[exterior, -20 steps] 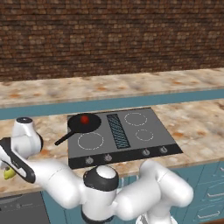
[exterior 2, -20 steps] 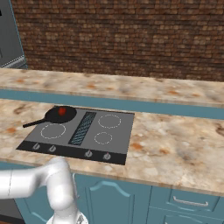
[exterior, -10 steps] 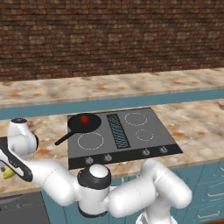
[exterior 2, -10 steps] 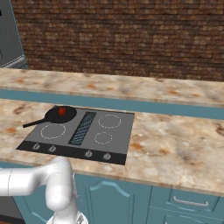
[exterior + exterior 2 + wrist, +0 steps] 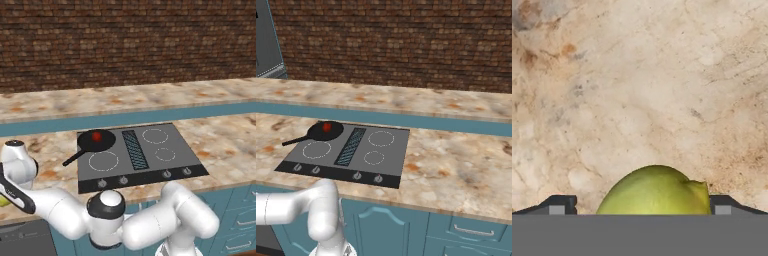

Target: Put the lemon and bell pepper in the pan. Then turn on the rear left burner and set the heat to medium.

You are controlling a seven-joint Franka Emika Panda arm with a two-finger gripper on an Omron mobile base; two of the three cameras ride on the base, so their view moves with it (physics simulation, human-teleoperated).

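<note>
Straddling the lemon (image 5: 656, 192) at six o'clock, the gripper (image 5: 639, 207) stands wide to grasp it, the bell pepper (image 5: 96, 135) already in the pan (image 5: 95, 142)

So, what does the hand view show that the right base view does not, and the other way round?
Hand view alone: the lemon close up on the counter, between the fingertips of the open gripper.

Right base view alone: the cooktop, with the pan on its rear left burner and the bell pepper inside, and the brick wall.

Both: the speckled counter.
</note>
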